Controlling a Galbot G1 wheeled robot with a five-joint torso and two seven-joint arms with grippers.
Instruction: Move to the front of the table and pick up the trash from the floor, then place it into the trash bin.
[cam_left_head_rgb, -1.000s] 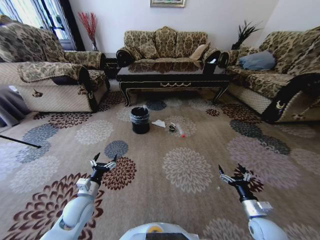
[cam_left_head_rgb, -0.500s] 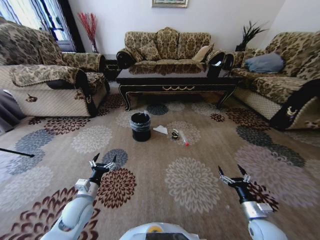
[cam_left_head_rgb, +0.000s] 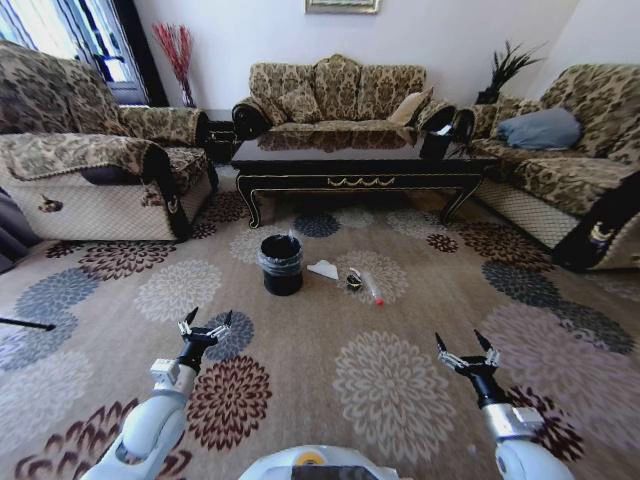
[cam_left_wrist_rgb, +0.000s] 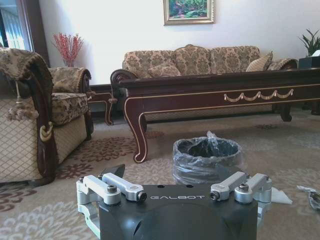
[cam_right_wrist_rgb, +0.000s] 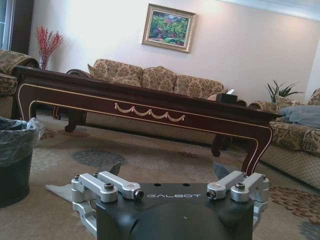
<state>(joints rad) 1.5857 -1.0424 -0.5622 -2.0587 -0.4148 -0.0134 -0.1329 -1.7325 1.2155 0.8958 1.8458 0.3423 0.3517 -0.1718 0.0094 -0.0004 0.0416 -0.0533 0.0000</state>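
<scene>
The long dark-brown table (cam_left_head_rgb: 350, 168) stands ahead in front of the back sofa. On the carpet before it sits the black lined trash bin (cam_left_head_rgb: 281, 263). Right of the bin lies the trash: a white paper piece (cam_left_head_rgb: 323, 269), a dark wrapper (cam_left_head_rgb: 353, 281) and a clear bottle with a red cap (cam_left_head_rgb: 372, 289). My left gripper (cam_left_head_rgb: 205, 324) and right gripper (cam_left_head_rgb: 465, 349) hover open and empty over the carpet, well short of these things. The left wrist view shows the trash bin (cam_left_wrist_rgb: 207, 157), the paper (cam_left_wrist_rgb: 280, 196) and the table (cam_left_wrist_rgb: 220, 92). In the right wrist view are the table (cam_right_wrist_rgb: 150, 107) and the bin (cam_right_wrist_rgb: 15, 160).
An armchair (cam_left_head_rgb: 90, 175) flanks the left, a sofa (cam_left_head_rgb: 560, 175) the right, and another sofa (cam_left_head_rgb: 335, 95) stands behind the table. A thin dark rod (cam_left_head_rgb: 25, 323) lies on the floor at the far left. Open flowered carpet (cam_left_head_rgb: 380, 380) stretches between me and the trash.
The whole view has shifted: the camera has moved forward, so the table, bin and trash sit lower and closer in the picture. Both arms keep their pose, grippers still open.
</scene>
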